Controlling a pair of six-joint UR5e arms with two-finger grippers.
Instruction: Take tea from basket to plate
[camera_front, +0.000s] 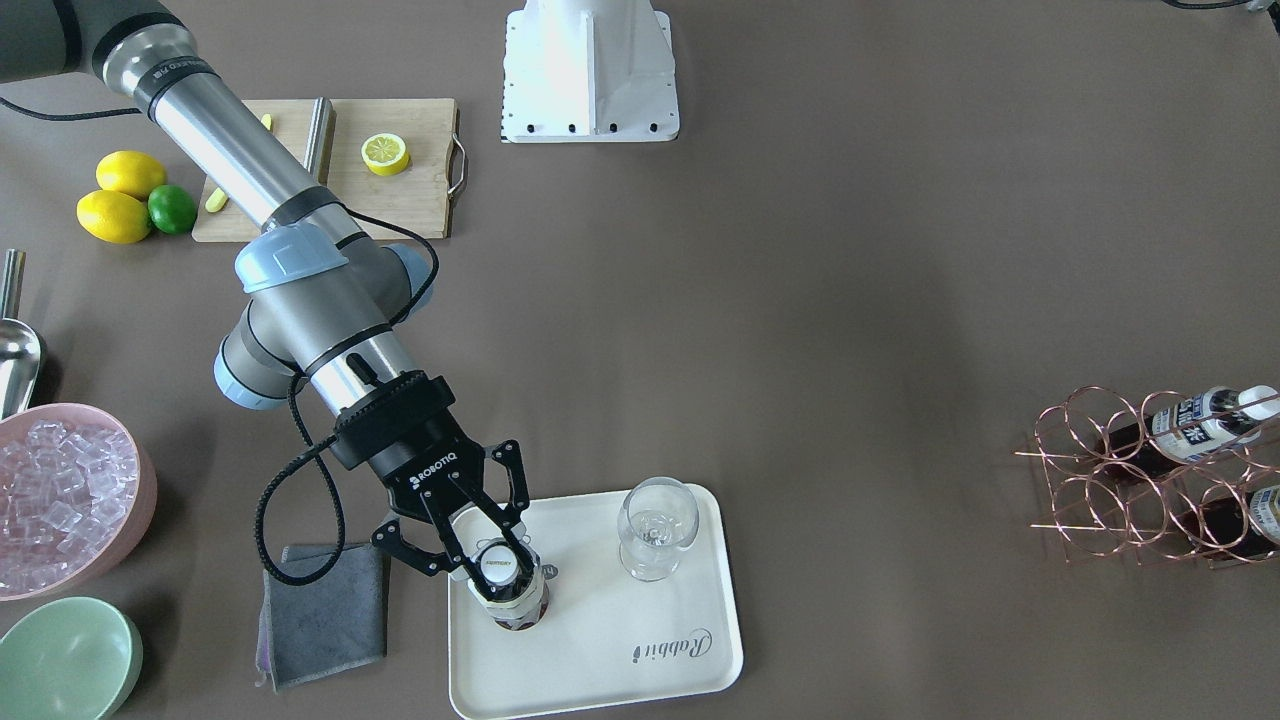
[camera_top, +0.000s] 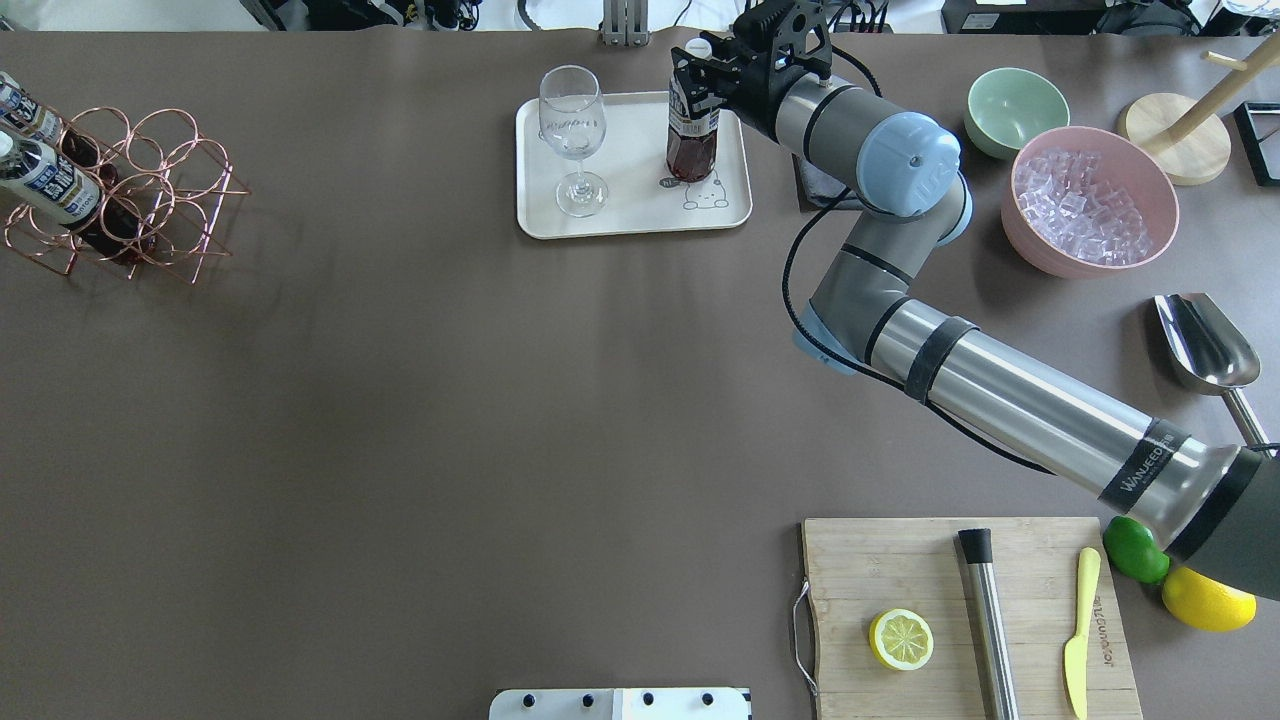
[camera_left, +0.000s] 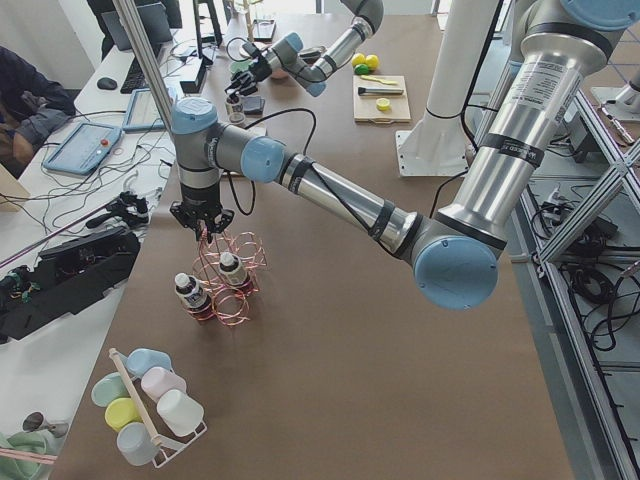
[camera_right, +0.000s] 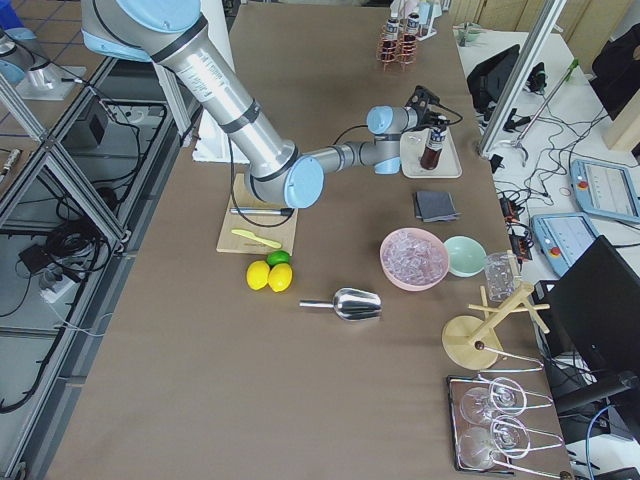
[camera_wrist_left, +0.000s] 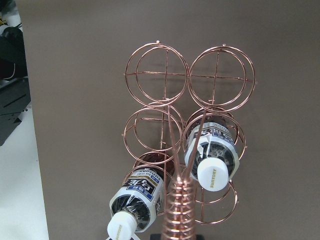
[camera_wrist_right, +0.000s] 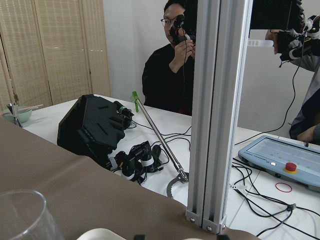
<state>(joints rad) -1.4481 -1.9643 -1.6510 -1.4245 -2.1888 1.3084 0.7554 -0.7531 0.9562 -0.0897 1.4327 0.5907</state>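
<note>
The small clear plastic tea bottle with dark brown contents, a white screw cap and a white-and-blue label (camera_top: 692, 140) stands upright on the cream-white rectangular plate with rounded corners (camera_front: 600, 625), in the half nearer the right arm. The right gripper (camera_front: 493, 562) reaches it from the side, nearly level. Its black fingers (camera_front: 440, 525) are opening around the neck and shoulder just under the cap, one on each side. We judge the transfer essentially made, with the release not yet done.

We treat the tea bottle as moderate in weight, filled with liquid, with thin walls that yield under pressure. The smooth plastic and glossy label are slippery. The stiff neck below the cap gives the surest hold, since the cap rim blocks downward slip. The tall, narrow shape tips easily, so we advise opening the fingers only once the base sits flat on the plate.

A clear stemmed glass (camera_front: 652, 528) stands on the same plate, near the bottle but apart from it. It is fragile and top-heavy.

The rose-gold wire basket (camera_top: 140, 185), built of round rings, sits well apart on the brown table (camera_front: 800, 350) and holds two more bottles (camera_wrist_left: 212, 155) leaning in their rings. The left gripper (camera_left: 203, 218) is closed on its looped handle.
</note>
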